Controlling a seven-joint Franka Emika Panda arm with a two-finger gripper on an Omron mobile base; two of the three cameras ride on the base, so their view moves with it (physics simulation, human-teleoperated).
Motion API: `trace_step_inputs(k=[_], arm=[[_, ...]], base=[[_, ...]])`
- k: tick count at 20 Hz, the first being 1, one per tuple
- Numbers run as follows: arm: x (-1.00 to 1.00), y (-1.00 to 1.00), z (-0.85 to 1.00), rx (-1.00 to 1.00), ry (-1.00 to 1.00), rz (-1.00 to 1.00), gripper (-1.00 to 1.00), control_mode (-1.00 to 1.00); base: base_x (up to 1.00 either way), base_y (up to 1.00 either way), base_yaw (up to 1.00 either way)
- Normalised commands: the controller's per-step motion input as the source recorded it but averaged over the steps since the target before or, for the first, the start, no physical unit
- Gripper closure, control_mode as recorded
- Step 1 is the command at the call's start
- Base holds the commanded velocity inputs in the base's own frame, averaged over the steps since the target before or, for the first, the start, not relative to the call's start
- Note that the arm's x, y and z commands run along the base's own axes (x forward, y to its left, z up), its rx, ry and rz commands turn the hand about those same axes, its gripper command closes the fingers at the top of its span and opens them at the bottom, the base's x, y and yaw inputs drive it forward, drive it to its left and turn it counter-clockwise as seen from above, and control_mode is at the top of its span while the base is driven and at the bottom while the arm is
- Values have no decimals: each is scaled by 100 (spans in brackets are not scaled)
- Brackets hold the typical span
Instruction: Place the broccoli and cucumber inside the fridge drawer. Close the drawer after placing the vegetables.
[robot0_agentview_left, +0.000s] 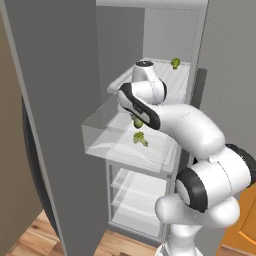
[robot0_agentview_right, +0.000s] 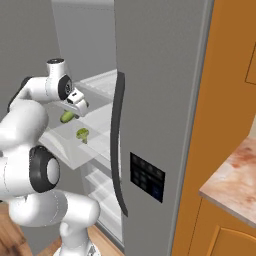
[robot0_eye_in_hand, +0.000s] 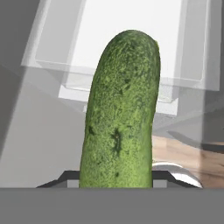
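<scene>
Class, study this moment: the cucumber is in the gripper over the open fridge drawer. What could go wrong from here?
1. The gripper holds the cucumber by one end, so it might swing or slip early.
2. The broccoli already lies in the fridge drawer; a dropped cucumber could land on it and knock it about.
3. The arm reaches over the drawer, so it may catch the clear wall on withdrawal.

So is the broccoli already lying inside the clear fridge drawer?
Yes, the broccoli lies on the floor of the pulled-out fridge drawer, below the cucumber held in the tool.
</scene>
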Motion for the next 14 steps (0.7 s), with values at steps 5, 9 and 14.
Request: trace_step_inputs(k=[5,9,14], arm=[[57,18,-58,0,7,0,100,-100],[51,16,-56,0,8,0,100,-100],[31,6,-53,0,6,0,100,-100]], base=[[0,0,0],[0,0,0],[0,0,0]])
